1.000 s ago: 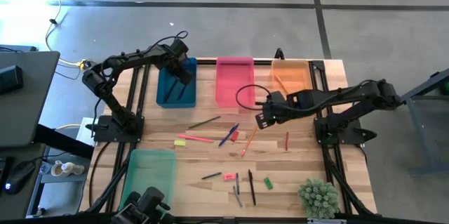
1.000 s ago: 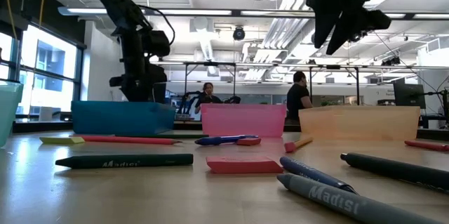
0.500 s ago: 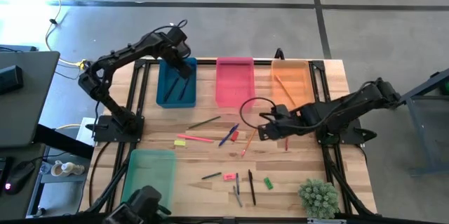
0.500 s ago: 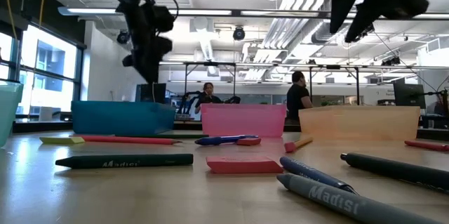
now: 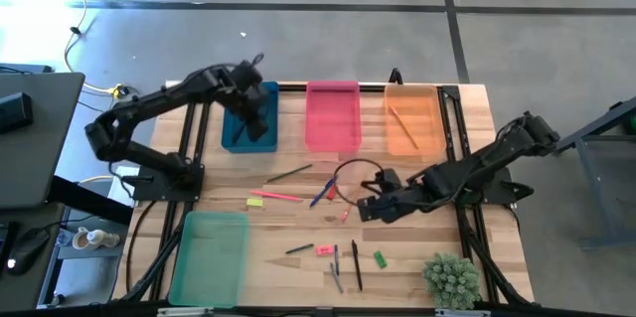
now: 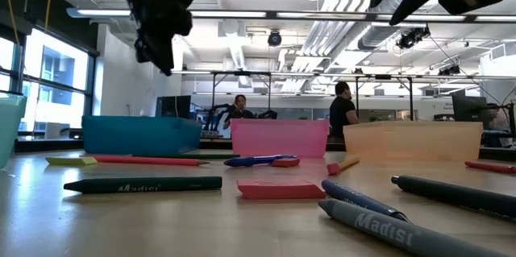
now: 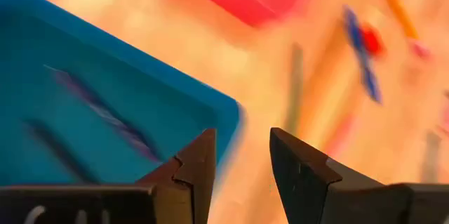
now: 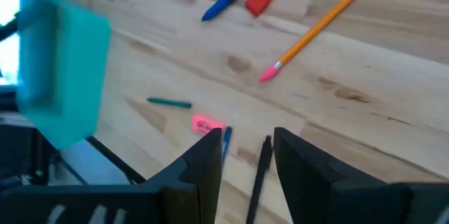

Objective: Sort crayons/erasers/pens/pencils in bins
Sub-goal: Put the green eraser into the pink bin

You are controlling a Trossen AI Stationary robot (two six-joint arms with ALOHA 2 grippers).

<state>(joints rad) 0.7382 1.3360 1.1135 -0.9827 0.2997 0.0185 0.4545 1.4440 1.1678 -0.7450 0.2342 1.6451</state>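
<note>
Pens, pencils, crayons and erasers scattered mid-surface.
An orange pencil (image 5: 400,127) is seen in the orange bin (image 5: 411,118). The right gripper (image 5: 370,208), fingers slightly parted, empty, is held above the surface (image 5: 417,247); the left gripper (image 5: 260,123), likewise parted, above the blue bin (image 5: 249,116).

Pale wood-grain table (image 5: 417,257), smooth plastic bins (image 5: 332,116), matt dark claw (image 8: 242,155)

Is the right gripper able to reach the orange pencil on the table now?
Probably yes. The right gripper hangs open close beside the orange pencil, which lies apart from other items; nothing covers it.
</note>
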